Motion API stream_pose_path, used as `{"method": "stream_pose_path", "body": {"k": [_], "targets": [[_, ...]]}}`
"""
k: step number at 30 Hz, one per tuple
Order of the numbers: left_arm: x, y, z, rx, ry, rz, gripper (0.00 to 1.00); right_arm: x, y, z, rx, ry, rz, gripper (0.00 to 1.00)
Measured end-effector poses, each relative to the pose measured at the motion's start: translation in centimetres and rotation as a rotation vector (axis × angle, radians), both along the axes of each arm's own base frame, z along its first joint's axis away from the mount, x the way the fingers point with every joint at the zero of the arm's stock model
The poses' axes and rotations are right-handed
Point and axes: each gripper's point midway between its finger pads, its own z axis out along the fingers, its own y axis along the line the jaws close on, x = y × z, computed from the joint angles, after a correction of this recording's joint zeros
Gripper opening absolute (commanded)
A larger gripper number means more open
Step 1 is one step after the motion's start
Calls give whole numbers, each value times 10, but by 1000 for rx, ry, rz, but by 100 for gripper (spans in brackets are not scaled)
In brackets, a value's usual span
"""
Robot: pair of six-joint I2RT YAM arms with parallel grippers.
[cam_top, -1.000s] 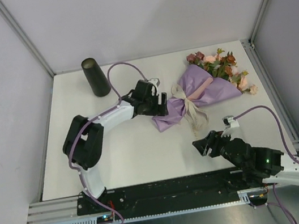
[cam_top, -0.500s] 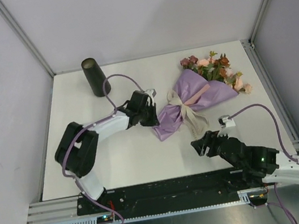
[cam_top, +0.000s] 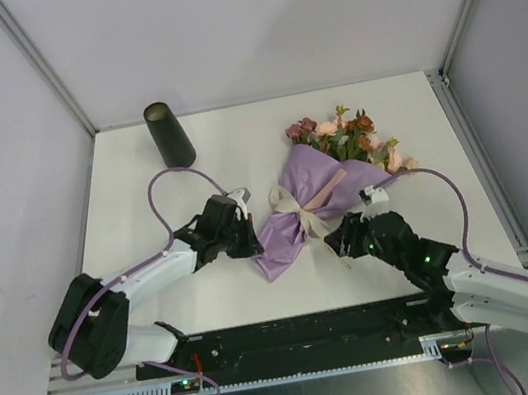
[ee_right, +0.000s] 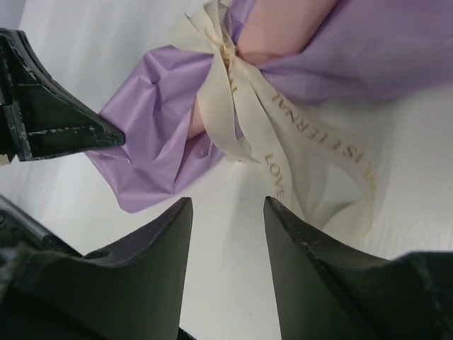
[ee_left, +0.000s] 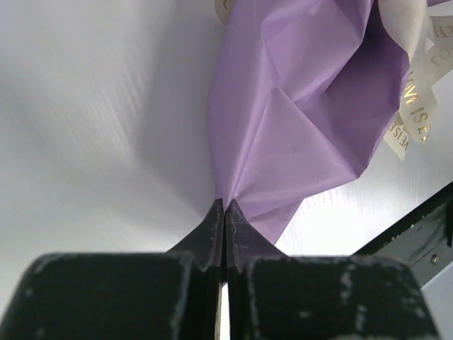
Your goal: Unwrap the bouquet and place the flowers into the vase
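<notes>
Paper, ribbon and plastic
The bouquet point(cam_top: 320, 198) wears crinkled lilac paper with a soft sheen, its cream ribbon point(ee_right: 283, 113) matt fabric with gilt lettering; the bench point(cam_top: 139, 178) is smooth matt white, the vase point(cam_top: 170, 135) matt black, the left claw point(ee_left: 224, 212) scuffed dull plastic.

White table point(cam_top: 233, 132) w/ pale grey walls point(cam_top: 254, 17), alu frame posts point(cam_top: 39, 65).

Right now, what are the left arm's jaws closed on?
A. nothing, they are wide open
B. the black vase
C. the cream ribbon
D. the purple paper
D: in the left wrist view the left jaws are pressed together on a corner of the purple paper, while the ribbon lies off to the side, clear of them.
</notes>
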Motion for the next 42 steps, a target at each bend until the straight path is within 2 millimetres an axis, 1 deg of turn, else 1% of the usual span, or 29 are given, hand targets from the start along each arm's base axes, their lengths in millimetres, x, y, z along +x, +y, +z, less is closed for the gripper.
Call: {"method": "stream_pose_path", "body": {"k": [2, 5, 10, 13, 16, 22, 31, 35, 37, 42], "targets": [[-6, 4, -3, -1, 11, 10, 0, 5, 5, -2, 16, 14, 50, 50], [-13, 9, -5, -4, 18, 17, 0, 4, 18, 0, 30, 14, 150, 50], [-17, 11, 1, -23, 4, 30, 0, 3, 40, 9, 42, -32, 285, 53], [-17, 11, 4, -29, -2, 31, 0, 5, 49, 5, 21, -41, 335, 54], [-17, 11, 5, -31, -4, 31, 0, 10, 53, -2, -8, -43, 360, 55], [-18, 11, 6, -35, -2, 35, 0, 20, 54, -24, -69, -28, 382, 54], [-19, 12, 7, -33, 0, 39, 0, 27, 56, -51, -130, -4, 393, 52], [-19, 12, 7, -34, 3, 43, 0, 31, 57, -59, -158, -6, 386, 51], [-18, 12, 7, -32, 3, 48, 0, 32, 59, -63, -174, -7, 386, 46], [-17, 14, 6, -26, 2, 61, 0, 30, 63, -65, -206, -33, 386, 16]]}}
